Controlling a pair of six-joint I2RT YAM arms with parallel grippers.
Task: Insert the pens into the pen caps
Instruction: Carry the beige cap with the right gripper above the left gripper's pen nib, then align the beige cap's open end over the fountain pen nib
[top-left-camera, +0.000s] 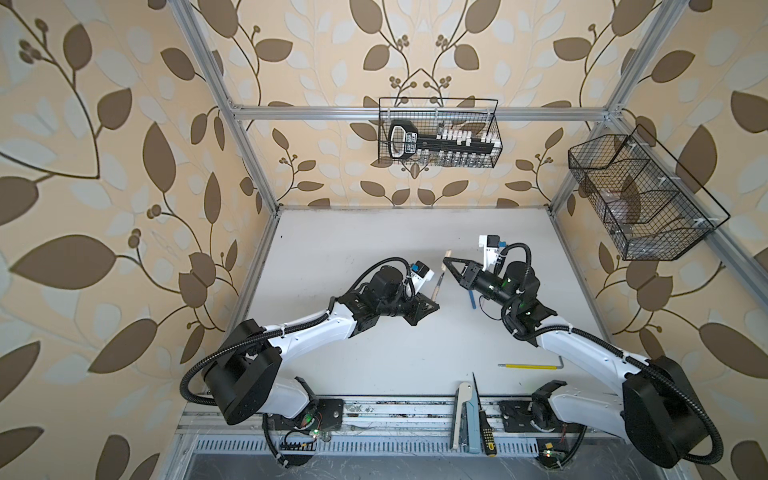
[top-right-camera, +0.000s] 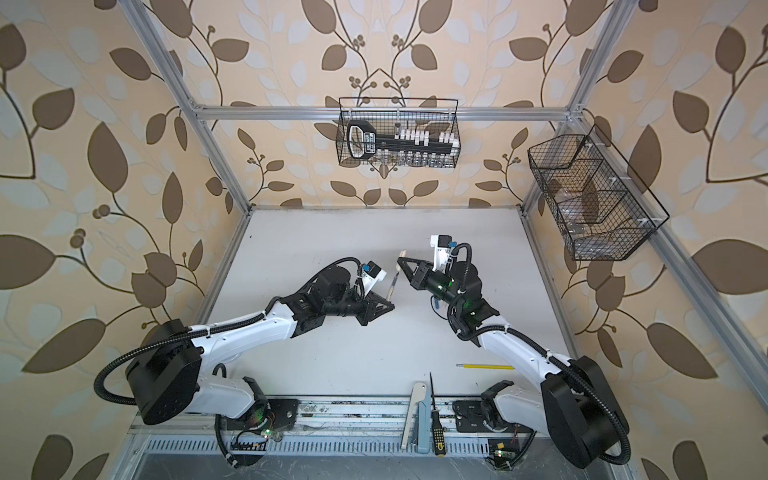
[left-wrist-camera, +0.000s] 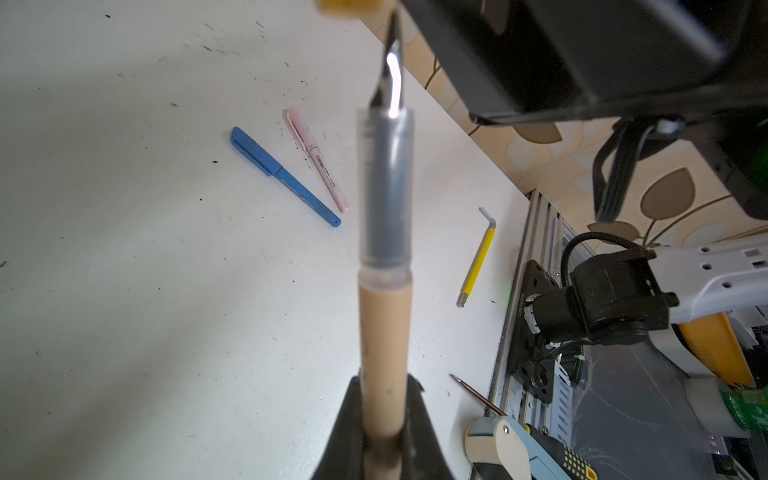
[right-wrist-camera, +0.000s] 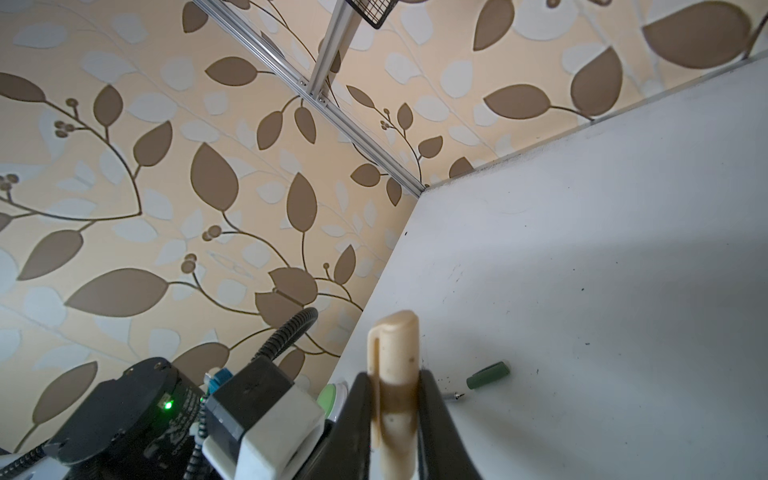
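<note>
My left gripper (top-left-camera: 435, 305) (left-wrist-camera: 384, 388) is shut on the tan pen (top-left-camera: 438, 287) (left-wrist-camera: 384, 340), which points away from it with its grey grip and dark tip (left-wrist-camera: 390, 83) bare. My right gripper (top-left-camera: 446, 262) (right-wrist-camera: 395, 388) is shut on the tan pen cap (top-left-camera: 448, 253) (right-wrist-camera: 395, 353), just beyond the pen's tip. The tip is not inside the cap. In both top views the two meet above mid-table. A blue pen (left-wrist-camera: 282, 174) (top-left-camera: 472, 298) and a pale pink pen (left-wrist-camera: 318, 160) lie capped on the table. A dark green cap (right-wrist-camera: 488, 375) lies loose.
A yellow rod with a bent end (top-left-camera: 528, 366) (left-wrist-camera: 477, 257) lies at the front right. A screwdriver (top-left-camera: 484, 419) and a pale folding tool (top-left-camera: 465, 415) rest on the front rail. Wire baskets hang on the back wall (top-left-camera: 438, 133) and the right wall (top-left-camera: 640, 199).
</note>
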